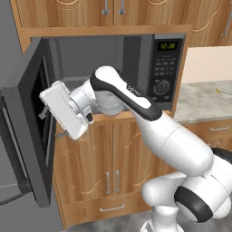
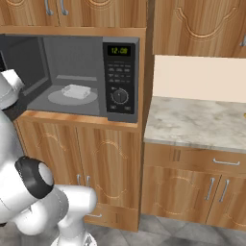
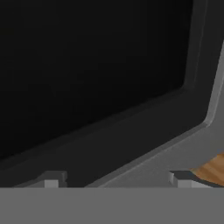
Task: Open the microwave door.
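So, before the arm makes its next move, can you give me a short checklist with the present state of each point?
1. Microwave door swung wide open: ok.
2. Pincer open, nothing between its tips: ok.
3. Pincer close against the door's inner face: ok.
4. Pincer touching the door: cannot tell.
5. Pale item on the turntable inside the microwave undisturbed: ok.
6. Counter away from the arm's path: ok.

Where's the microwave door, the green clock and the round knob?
microwave door (image 1: 38, 122), left base view, on its inner frame, swung wide open.
green clock (image 2: 119, 50), right base view, on the digits.
round knob (image 2: 119, 96), right base view, on the knob's face.
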You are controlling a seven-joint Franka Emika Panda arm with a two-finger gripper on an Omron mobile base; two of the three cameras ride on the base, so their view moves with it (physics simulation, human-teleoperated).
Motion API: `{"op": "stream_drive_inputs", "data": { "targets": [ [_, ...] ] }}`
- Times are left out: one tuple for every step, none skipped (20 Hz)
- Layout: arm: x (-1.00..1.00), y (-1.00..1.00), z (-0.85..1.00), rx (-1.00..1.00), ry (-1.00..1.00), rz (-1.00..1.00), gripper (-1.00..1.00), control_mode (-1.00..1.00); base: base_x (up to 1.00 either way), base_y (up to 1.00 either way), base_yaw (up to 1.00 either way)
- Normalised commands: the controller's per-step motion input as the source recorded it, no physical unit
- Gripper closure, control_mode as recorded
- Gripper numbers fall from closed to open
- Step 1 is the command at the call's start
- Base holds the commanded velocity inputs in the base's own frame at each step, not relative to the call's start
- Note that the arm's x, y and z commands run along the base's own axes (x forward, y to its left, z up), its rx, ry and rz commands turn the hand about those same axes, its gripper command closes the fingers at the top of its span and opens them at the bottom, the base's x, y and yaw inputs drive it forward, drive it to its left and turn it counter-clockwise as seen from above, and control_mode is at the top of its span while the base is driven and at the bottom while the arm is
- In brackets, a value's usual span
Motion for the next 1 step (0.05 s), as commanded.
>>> {"op": "stream_drive_inputs", "data": {
  "targets": [
    [-0.4, 1.0, -0.08, -0.48, -0.55, 0.06, -1.0, -1.0, 0.0, 0.0, 0.0]
  ]
}}
